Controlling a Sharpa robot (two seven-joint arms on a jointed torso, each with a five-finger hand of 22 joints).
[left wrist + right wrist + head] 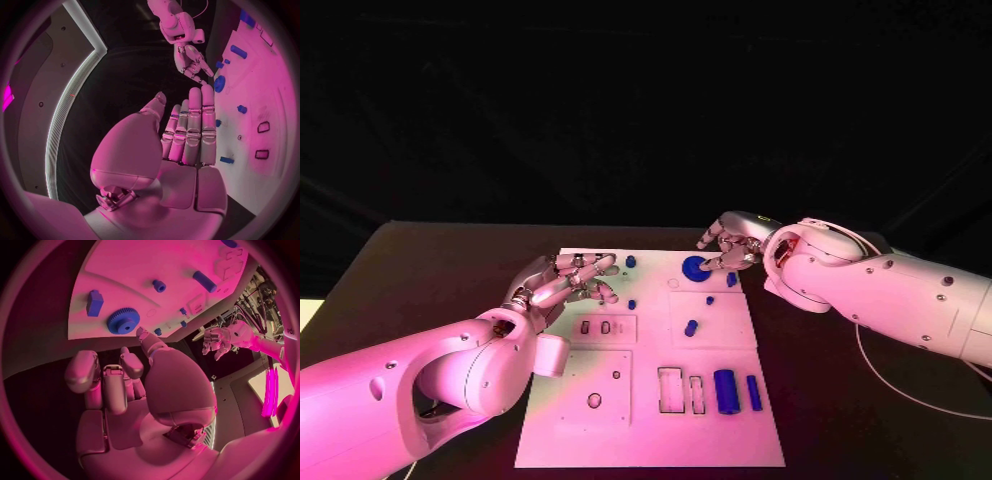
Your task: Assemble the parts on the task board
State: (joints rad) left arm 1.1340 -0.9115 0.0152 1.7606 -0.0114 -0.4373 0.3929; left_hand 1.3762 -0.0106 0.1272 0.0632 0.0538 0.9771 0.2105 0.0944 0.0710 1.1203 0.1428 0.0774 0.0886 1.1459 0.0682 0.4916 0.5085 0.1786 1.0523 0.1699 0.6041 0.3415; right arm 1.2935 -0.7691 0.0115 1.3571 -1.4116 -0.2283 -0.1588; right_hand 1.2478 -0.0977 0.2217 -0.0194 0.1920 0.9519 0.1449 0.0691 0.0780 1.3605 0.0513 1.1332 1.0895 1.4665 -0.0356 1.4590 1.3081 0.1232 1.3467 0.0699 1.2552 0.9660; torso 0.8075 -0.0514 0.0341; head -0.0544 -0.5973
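Observation:
The white task board [653, 420] lies in the middle of the black table. A blue gear [695, 268] sits at its far right corner, also seen in the right wrist view as the gear [123, 320]. My right hand [733, 245] is at the gear with its fingers apart and nothing in them. A blue block [94, 302] lies next to the gear. My left hand [567, 282] hangs over the board's far left part, its fingers [190, 130] stretched side by side, holding nothing. Small blue pegs [710, 299] dot the board's far half.
A thick blue cylinder [726, 390] and a thin blue bar [754, 392] lie near the board's right near edge, beside narrow slots [671, 388]. Small recesses [594, 327] mark the left side. Bare black table flanks the board on both sides.

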